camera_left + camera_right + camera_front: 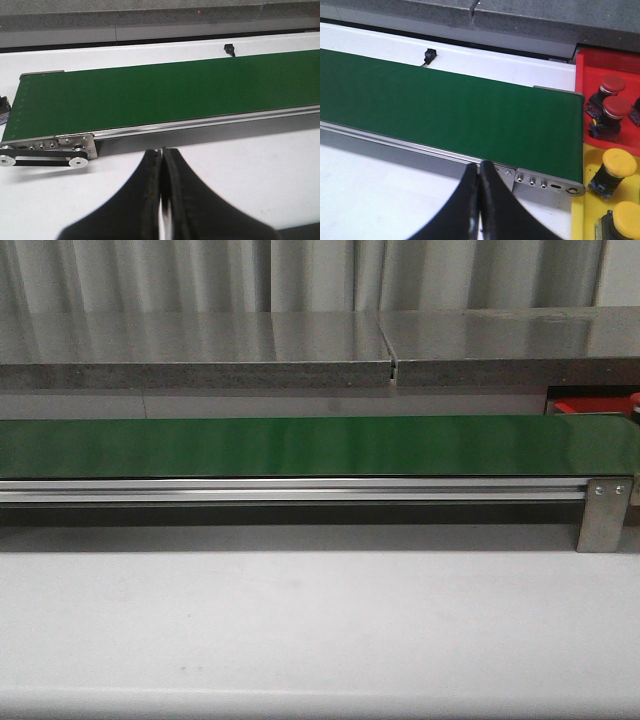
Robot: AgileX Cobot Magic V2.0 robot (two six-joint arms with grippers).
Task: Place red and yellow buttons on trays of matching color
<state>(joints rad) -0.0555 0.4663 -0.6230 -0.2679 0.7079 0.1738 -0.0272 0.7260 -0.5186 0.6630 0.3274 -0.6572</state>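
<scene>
Matte white table (300, 630) | smooth green belt (300, 445) | left gripper (162, 152), right gripper (480, 165): fingers pressed together

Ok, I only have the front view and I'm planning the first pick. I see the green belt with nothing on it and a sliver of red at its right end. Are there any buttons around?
Observer: Yes. The right wrist view shows two red buttons in a red tray just past the end of the belt.
Operator: Any yellow ones?
Observer: Two yellow buttons sit in a yellow tray beside the red one.
Operator: And the fingers?
Observer: The left gripper and right gripper both have their fingers closed on nothing, over the white table on the near side of the belt.
</scene>
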